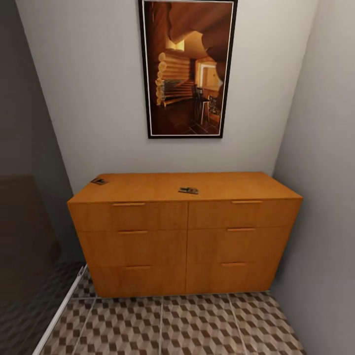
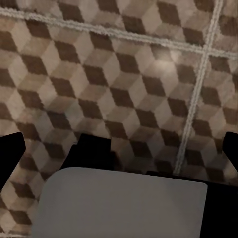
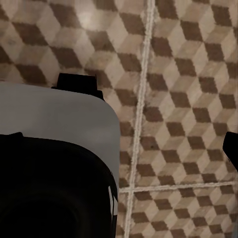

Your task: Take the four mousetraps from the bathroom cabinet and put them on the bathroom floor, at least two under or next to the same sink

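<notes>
**Two mousetraps on the cabinet top**

The cabinet (image 1: 185,236) stood against the wall under a framed picture (image 1: 187,69); one mousetrap (image 1: 188,190) lay near the top's middle, another mousetrap (image 1: 99,181) at its ten o'clock corner; both wrist views looked down on the bathroom floor (image 2: 124,74); whether either claw was released or clenched, I cannot tell.

Grey walls (image 1: 98,88), framed pic (image 1: 187,69), dim corner.

Two small dark mousetraps (image 1: 188,190) (image 1: 99,181), seemingly flat, well apart atop orange-brown cabinet (image 1: 185,236).
</notes>
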Available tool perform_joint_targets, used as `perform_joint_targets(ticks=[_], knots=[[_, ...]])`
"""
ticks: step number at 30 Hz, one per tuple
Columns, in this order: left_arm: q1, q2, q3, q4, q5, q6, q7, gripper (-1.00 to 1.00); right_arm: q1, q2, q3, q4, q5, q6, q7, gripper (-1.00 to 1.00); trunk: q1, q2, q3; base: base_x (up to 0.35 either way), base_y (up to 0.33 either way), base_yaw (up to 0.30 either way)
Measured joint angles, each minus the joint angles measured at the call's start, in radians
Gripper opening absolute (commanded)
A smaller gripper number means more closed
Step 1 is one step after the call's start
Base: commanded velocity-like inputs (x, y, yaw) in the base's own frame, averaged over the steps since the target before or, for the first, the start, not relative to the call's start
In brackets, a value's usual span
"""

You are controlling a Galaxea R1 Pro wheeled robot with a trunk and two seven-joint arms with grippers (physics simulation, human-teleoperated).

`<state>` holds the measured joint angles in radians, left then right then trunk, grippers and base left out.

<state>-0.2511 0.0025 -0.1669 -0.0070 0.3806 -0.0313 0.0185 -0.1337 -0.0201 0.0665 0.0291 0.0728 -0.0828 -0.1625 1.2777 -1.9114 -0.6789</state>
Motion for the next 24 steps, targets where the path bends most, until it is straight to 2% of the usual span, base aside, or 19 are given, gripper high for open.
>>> perform_joint_targets(ticks=[10, 24], knots=[[0.0, -0.001, -0.001, -0.001, -0.004, 0.0, -0.001, 1.0, 0.0, 0.0, 0.0, 0.0, 0.0, 0.0, 0.0, 1.0, 0.0, 0.0, 0.0, 0.231, 0.0, 0.0], [0.0, -0.004, 0.0, -0.001, -0.005, 0.002, 0.0, 1.0, 0.0, 0.0, 0.0, 0.0, 0.0, 0.0, 0.0, 1.0, 0.0, 0.0, 0.0, 0.038, 0.0, 0.0]])
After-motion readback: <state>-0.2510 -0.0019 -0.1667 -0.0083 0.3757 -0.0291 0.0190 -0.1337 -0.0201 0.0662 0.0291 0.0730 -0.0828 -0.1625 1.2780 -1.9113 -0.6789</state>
